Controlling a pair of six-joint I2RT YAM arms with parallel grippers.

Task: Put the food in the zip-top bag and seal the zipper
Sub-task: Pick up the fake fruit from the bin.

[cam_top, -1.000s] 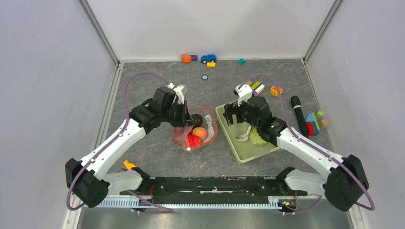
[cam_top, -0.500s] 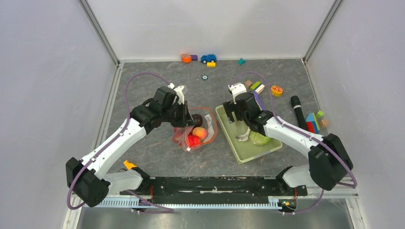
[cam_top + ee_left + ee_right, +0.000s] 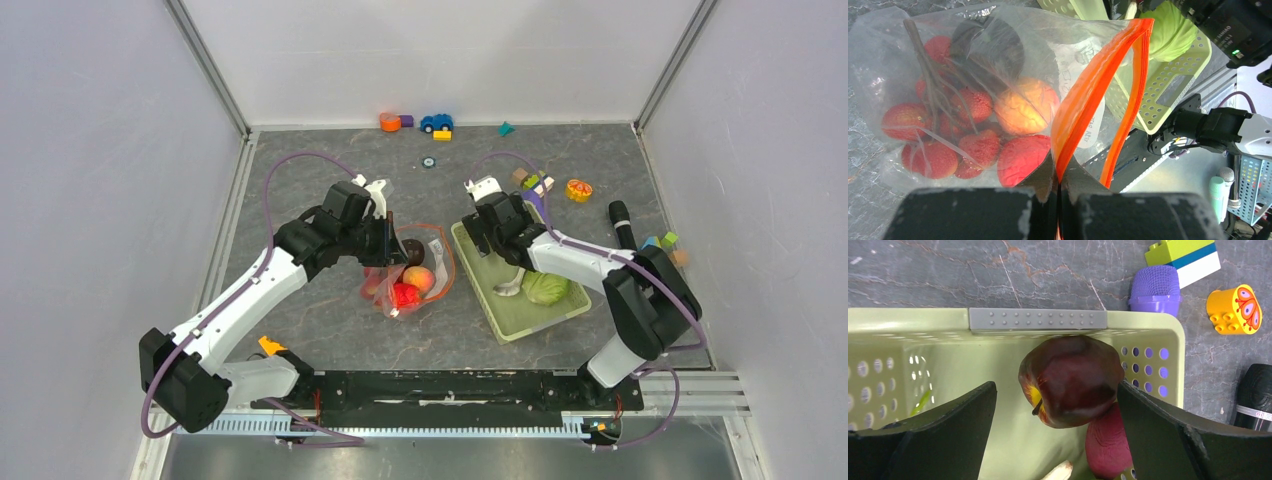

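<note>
Spread right jaws, newly arrived, are bracketing a dark red round toy fruit (image 3: 1068, 380), bound for the clear plastic bag (image 3: 1073, 55) left jaws are pinching.

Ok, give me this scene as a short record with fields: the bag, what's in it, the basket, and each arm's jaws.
bag: zip-top bag, mouth open, zipper unsealed
in bag: peach, dark plum, several red bumpy fruits
basket: green basket holds a dark red fruit and a cabbage
left jaws: shut on the zipper
right jaws: open, one on either side of the dark red fruit, not closed on it
task state: food left in the basket, bag not sealed
</note>
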